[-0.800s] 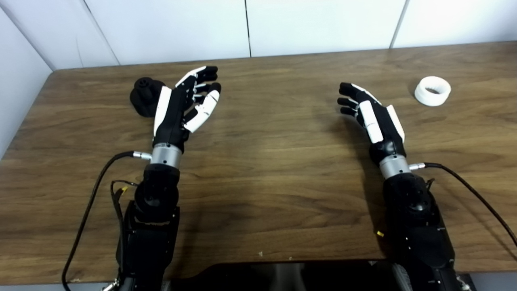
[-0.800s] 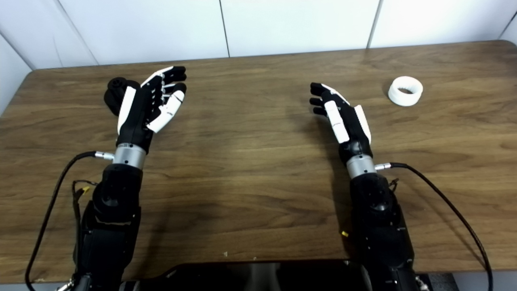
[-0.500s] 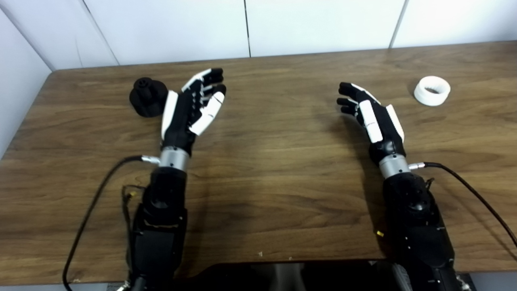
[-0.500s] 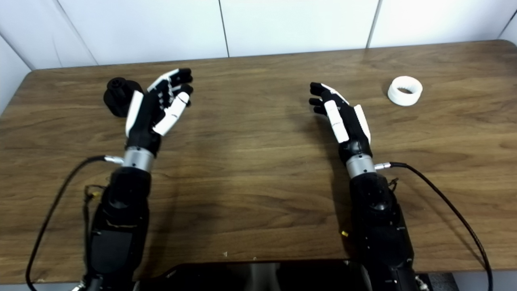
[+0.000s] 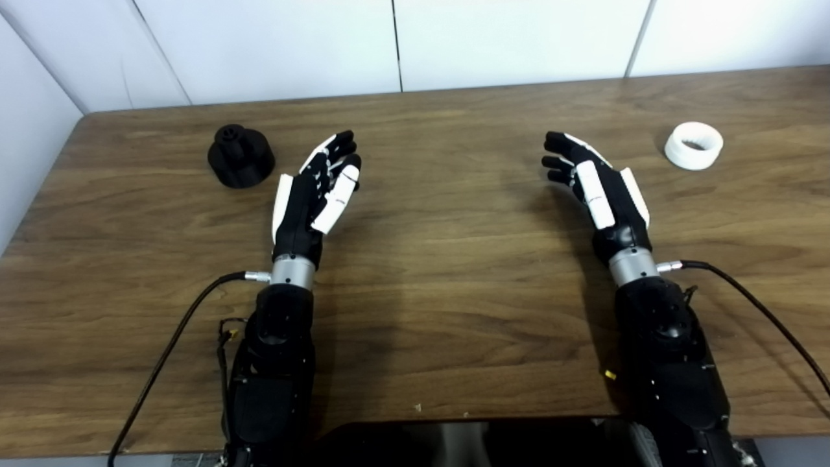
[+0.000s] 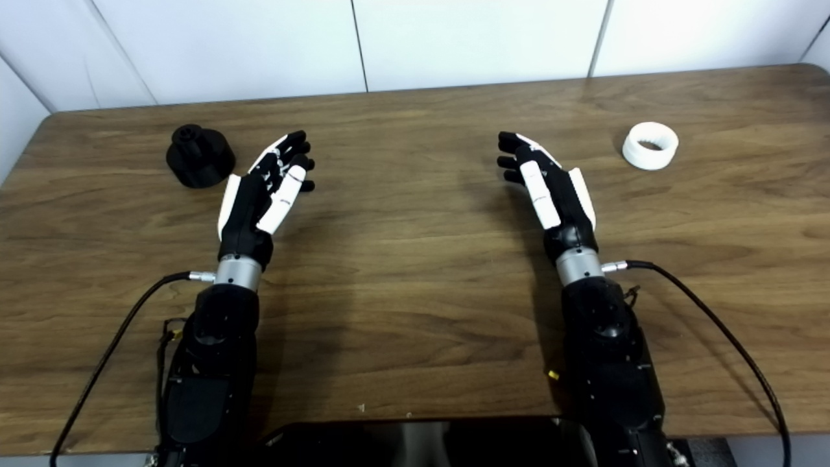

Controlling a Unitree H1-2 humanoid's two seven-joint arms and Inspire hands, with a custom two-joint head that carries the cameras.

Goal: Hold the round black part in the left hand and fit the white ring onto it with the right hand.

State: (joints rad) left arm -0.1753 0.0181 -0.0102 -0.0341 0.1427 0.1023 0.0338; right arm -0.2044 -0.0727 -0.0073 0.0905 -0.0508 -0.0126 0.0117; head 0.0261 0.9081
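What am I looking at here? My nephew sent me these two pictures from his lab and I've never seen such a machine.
These are the two arms of a humanoid robot, reaching in from the bottom edge over a wooden table. Both pictures come from two cameras side by side on its head, so they show one scene from spots slightly apart. The left hand and the right hand are both open and hold nothing. On the table, a round black part stands to the left of the left hand, not touching it, and a white ring lies far right. The ring is meant to go onto the black part.
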